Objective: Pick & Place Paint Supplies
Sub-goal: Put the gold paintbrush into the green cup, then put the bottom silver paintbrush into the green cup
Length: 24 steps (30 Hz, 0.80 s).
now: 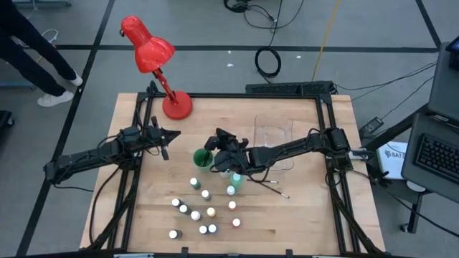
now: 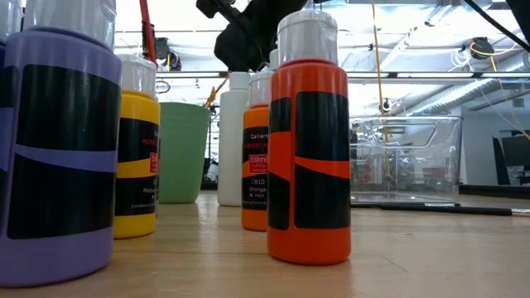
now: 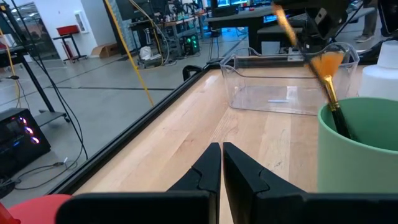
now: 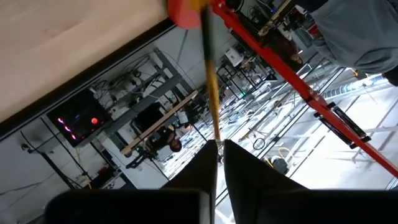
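High view has the right gripper [image 1: 215, 147] out over the round green cup [image 1: 203, 159] at mid-table. Right wrist view shows its dark fingers [image 4: 239, 163] pinched on the thin handle of an orange-bristled paintbrush [image 4: 210, 81], the shaft running straight out from between the tips. From the left wrist view, that brush's handle end slants down inside the cup's rim. Left gripper [image 1: 163, 136] hangs to the cup's left, near the red desk lamp [image 1: 150, 54], jaws pressed together, empty. Small white-capped paint bottles [image 1: 195, 215] stand scattered in front of the cup; the clear rectangular plastic tray [image 1: 275, 129] sits behind the right arm.
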Each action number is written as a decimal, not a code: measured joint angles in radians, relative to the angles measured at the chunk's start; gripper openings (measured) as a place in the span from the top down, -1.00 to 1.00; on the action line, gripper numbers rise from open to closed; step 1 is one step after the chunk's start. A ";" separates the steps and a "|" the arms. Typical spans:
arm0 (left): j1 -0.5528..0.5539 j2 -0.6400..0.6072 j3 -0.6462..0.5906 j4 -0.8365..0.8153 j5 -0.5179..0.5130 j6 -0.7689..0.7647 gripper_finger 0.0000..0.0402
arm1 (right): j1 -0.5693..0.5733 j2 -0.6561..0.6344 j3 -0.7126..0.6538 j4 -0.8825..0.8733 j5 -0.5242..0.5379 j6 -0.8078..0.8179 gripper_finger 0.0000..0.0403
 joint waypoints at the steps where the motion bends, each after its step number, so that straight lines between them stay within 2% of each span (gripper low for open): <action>1: 0.000 0.000 0.000 0.000 0.000 0.000 0.89 | 0.000 0.000 0.000 0.000 -0.004 0.001 0.86; 11: 0.000 0.000 0.000 0.006 0.000 0.008 0.89 | 0.043 0.002 0.024 -0.015 0.002 0.033 0.65; 16: 0.000 0.000 0.000 0.004 0.000 0.008 0.89 | 0.116 -0.111 0.095 0.007 -0.001 0.160 0.63; 19: 0.000 0.004 0.000 0.002 0.001 0.005 0.89 | 0.159 -0.223 0.105 0.004 -0.005 0.371 0.63; 21: 0.000 0.004 0.000 0.001 0.001 -0.002 0.89 | 0.180 -0.309 0.105 -0.001 0.008 0.597 0.63; 24: 0.000 0.004 0.000 0.001 0.002 -0.019 0.89 | 0.204 -0.459 0.085 -0.035 0.031 1.142 0.63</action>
